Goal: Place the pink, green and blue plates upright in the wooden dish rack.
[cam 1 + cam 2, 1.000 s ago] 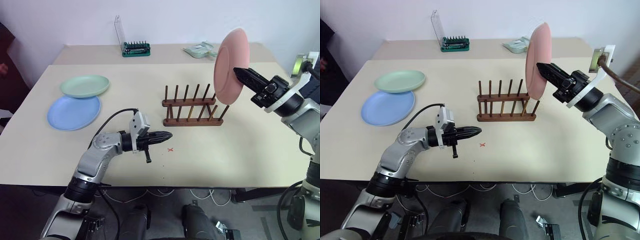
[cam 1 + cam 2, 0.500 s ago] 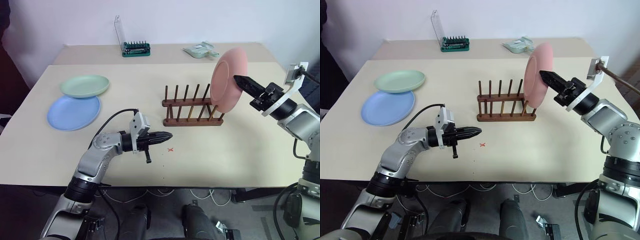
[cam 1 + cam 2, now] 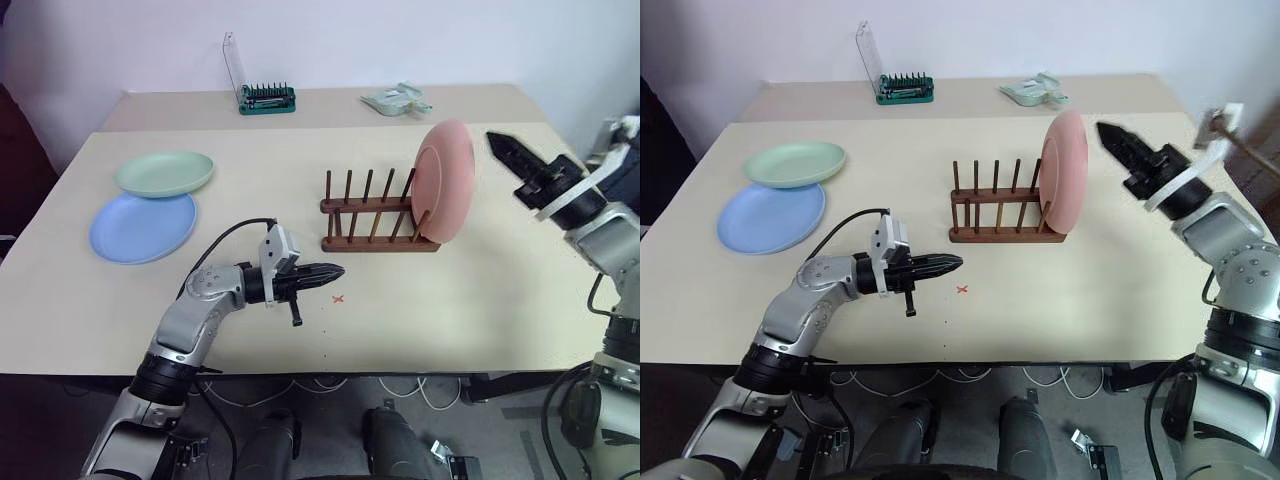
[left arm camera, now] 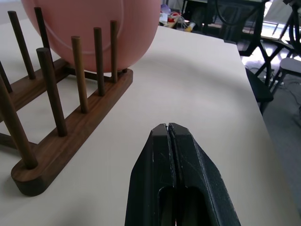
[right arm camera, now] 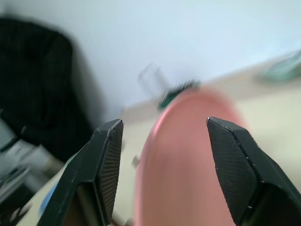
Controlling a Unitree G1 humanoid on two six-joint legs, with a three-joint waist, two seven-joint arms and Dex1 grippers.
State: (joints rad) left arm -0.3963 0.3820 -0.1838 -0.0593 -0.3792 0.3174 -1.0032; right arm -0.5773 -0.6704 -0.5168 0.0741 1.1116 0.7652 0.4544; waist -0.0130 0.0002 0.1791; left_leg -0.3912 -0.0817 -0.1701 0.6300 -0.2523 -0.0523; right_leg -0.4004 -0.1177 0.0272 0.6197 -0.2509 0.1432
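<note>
The pink plate stands upright on edge in the end slot of the wooden dish rack, the end on your right side, leaning lightly against the pegs. Your right gripper hangs just beside it, up and off to the right, fingers spread and empty; the right wrist view looks between them at the plate's face. So one is racked and two are left, I'd say.

Now look where those two lie: the green plate and the blue plate sit flat at the far left of the table, green overlapping blue's far rim, both well apart from the rack. Your left gripper is the nearer hand. It hovers low over the table in front of the rack, clenched on nothing, pointing right, away from them. Swing it back to the left and open up; green on top looks the likely first pick.
</note>
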